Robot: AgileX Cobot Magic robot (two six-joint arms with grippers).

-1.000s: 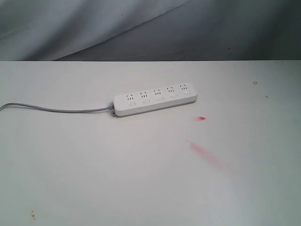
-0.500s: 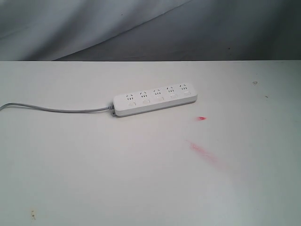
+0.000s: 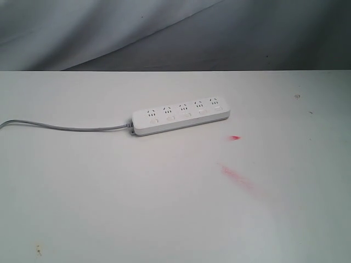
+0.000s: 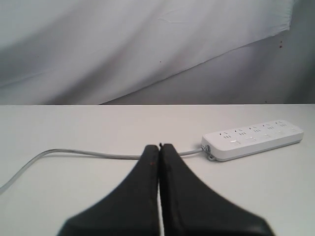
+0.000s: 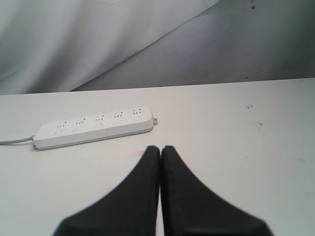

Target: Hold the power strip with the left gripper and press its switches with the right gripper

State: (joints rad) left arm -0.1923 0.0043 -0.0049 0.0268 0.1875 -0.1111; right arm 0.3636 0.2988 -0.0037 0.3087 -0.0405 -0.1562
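The white power strip lies flat on the white table, its grey cord trailing off to the left edge. Its row of small white switches faces up, one below each socket group. Neither arm shows in the exterior view. In the left wrist view my left gripper is shut with nothing in it, well short of the power strip and in front of the cord. In the right wrist view my right gripper is shut and empty, short of the power strip.
Red smears and a small red mark stain the table to the right of the strip. A grey cloth backdrop hangs behind the table's far edge. A few dark specks dot the far right.
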